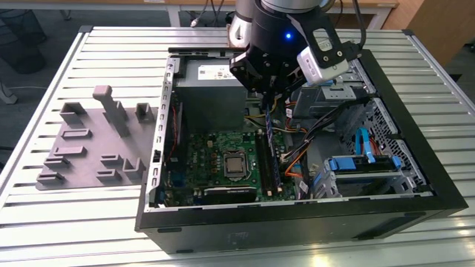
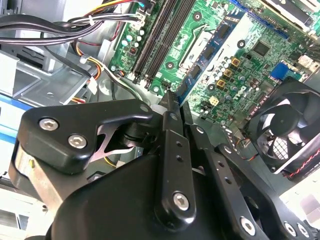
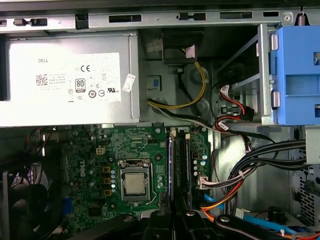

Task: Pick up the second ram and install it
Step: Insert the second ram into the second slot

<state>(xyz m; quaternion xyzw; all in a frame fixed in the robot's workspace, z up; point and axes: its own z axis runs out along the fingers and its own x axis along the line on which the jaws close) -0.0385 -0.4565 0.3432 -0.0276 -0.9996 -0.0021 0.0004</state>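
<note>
Black metal frames the open computer case (image 1: 415,183) that lies on its side on a slatted table (image 1: 44,222), and we see the gripper (image 1: 268,94) hanging inside it, over the green motherboard (image 1: 222,167). In the exterior view a thin dark stick runs from the fingertips down along the memory slots (image 1: 268,161); we take it for the second ram (image 1: 268,130), standing on edge over those slots, not yet seated. The fingers look drawn close together on its upper end.

The exterior view also gives us the grey moulded tray (image 1: 89,150) beside the case, on the exterior view's left.

The first wrist view looks down past the black fingers (image 3: 159,220) and shows the grey power-supply box (image 3: 70,80), the processor socket (image 3: 135,184) and a blue-edged stick (image 3: 170,165) held upright above the slots.

The second wrist view shows the finger linkage (image 2: 170,165) close up, narrow at the tip, with the dark slots (image 2: 160,35) beyond and a case fan (image 2: 290,135) to one side.
</note>
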